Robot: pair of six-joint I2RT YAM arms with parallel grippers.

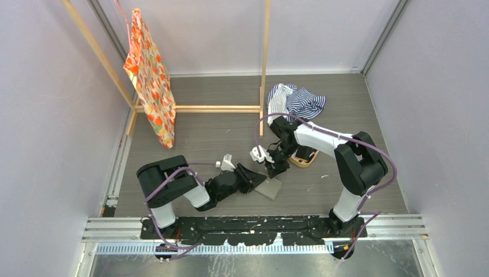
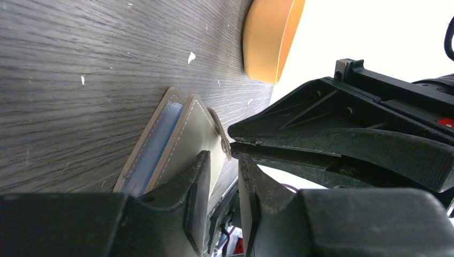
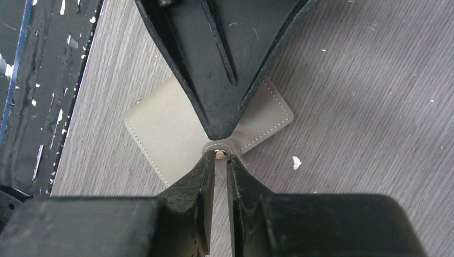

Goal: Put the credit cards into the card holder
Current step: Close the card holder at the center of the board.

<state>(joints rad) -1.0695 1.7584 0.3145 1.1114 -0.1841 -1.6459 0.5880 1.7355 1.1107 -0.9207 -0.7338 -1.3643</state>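
The grey-taupe card holder (image 1: 271, 188) (image 3: 160, 134) lies on the table between both arms. In the left wrist view the card holder (image 2: 199, 126) is slightly splayed, with a pale blue credit card (image 2: 155, 147) showing between its layers. My right gripper (image 3: 220, 159) (image 1: 275, 170) is slightly open at the holder's closing tab (image 3: 234, 148), right at the metal snap. My left gripper (image 2: 223, 160) (image 1: 254, 176) lies turned on its side over the holder, one finger (image 3: 219, 64) covering its middle. The left jaws stand narrowly apart. I cannot tell whether they pinch the top flap.
An oval orange-tan tray (image 1: 304, 157) (image 2: 267, 37) sits just right of the right gripper. A striped cloth (image 1: 297, 101) lies at the back. A wooden frame (image 1: 265, 63) holds an orange patterned cloth (image 1: 151, 81) at the back left. The metal rail (image 1: 254, 228) lines the near edge.
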